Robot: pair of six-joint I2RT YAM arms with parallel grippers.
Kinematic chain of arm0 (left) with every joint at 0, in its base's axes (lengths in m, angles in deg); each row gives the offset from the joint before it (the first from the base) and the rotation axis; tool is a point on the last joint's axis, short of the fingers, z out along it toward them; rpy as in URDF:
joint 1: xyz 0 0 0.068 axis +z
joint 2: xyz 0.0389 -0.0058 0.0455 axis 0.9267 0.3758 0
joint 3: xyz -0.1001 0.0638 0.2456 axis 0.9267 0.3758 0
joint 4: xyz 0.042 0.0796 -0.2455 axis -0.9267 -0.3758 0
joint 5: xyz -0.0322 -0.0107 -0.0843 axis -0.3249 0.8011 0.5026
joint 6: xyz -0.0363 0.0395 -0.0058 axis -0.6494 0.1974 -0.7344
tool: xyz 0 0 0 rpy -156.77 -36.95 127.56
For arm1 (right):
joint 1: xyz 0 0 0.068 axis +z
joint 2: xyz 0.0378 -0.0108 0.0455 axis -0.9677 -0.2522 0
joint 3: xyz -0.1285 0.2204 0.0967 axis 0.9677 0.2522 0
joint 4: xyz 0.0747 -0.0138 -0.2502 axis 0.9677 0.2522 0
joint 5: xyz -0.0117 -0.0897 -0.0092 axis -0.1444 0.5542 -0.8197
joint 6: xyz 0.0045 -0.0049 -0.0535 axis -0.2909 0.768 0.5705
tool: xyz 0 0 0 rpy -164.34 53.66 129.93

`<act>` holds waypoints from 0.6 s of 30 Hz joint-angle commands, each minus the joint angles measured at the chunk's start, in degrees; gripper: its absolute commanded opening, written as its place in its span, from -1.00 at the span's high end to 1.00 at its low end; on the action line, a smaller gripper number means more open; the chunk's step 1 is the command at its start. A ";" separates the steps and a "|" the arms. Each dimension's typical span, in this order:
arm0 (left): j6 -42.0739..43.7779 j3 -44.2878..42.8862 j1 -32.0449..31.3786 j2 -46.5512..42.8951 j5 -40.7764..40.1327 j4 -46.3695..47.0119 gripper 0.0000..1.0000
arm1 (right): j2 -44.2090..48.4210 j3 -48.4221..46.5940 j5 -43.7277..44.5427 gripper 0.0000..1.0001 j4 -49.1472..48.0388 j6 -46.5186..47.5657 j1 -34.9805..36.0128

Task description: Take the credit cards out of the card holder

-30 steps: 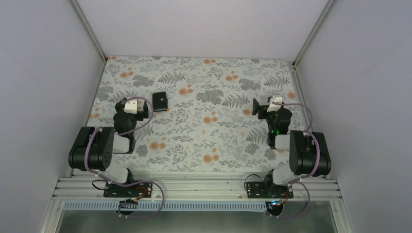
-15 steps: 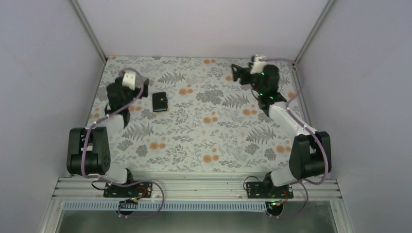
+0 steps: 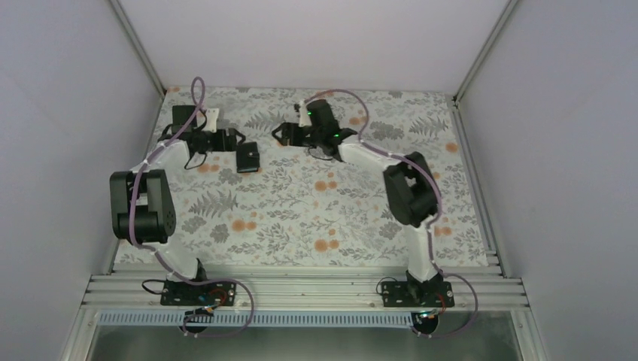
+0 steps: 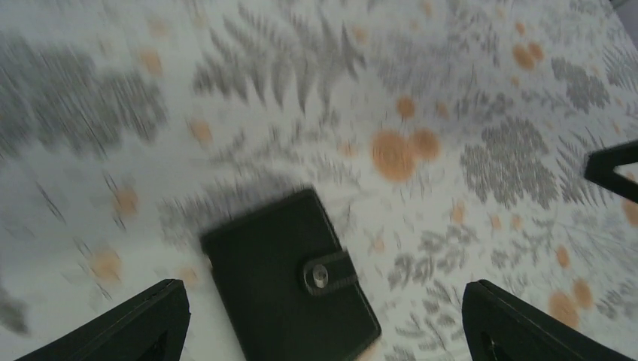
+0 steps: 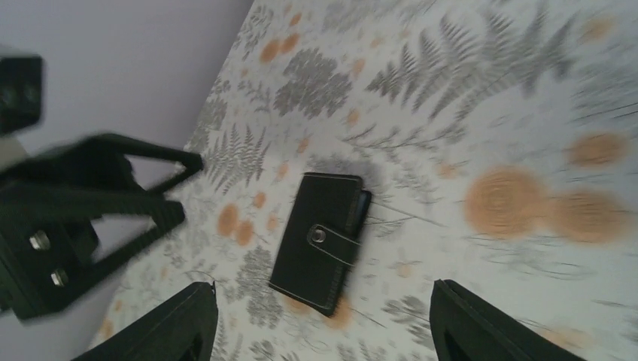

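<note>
The card holder lies closed on the floral cloth, left of centre toward the back, its snap strap fastened. It also shows in the left wrist view and the right wrist view. No credit cards are out; only a thin bluish sliver shows at the holder's open edge. My left gripper is open just left of and behind the holder, with its jaws wide above it. My right gripper is open just right of and behind the holder. Neither touches it.
The floral cloth covers the whole table. Grey walls close in the left, back and right sides. The left gripper shows large in the right wrist view, close to the holder. A right finger shows at the left wrist view's edge.
The right arm has swung across from the right side of the table toward the card holder, while the left gripper, already near it, has moved only a little. The holder has not moved.
</note>
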 commanded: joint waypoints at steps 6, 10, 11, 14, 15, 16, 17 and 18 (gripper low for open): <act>-6.42 2.58 5.69 9.66 15.53 -5.32 -0.75 | -18.52 -18.63 -8.95 -0.33 6.62 -6.88 5.80; -2.75 3.12 4.80 13.55 22.44 -8.61 -0.64 | -21.92 -19.98 -8.94 -0.25 6.64 -8.46 6.30; -2.39 3.20 4.80 13.97 21.83 -8.56 -0.61 | -22.74 -20.72 -9.39 -0.22 6.83 -8.46 6.38; -3.80 4.69 4.72 14.29 20.18 -5.64 -0.55 | -25.48 -23.17 -10.57 -0.09 8.15 -8.29 6.90; -4.01 4.77 4.72 14.58 19.97 -5.34 -0.52 | -26.52 -23.97 -11.45 -0.04 8.23 -8.44 7.06; -4.17 4.57 4.71 14.99 19.83 -5.15 -0.49 | -27.36 -24.73 -12.30 -0.01 8.25 -8.58 7.31; -4.15 4.34 4.63 15.36 19.80 -5.11 -0.46 | -28.33 -25.50 -13.16 -0.01 8.24 -8.62 7.59; -4.26 4.28 4.63 15.71 19.75 -4.89 -0.44 | -29.18 -26.28 -13.78 0.04 8.28 -8.80 7.78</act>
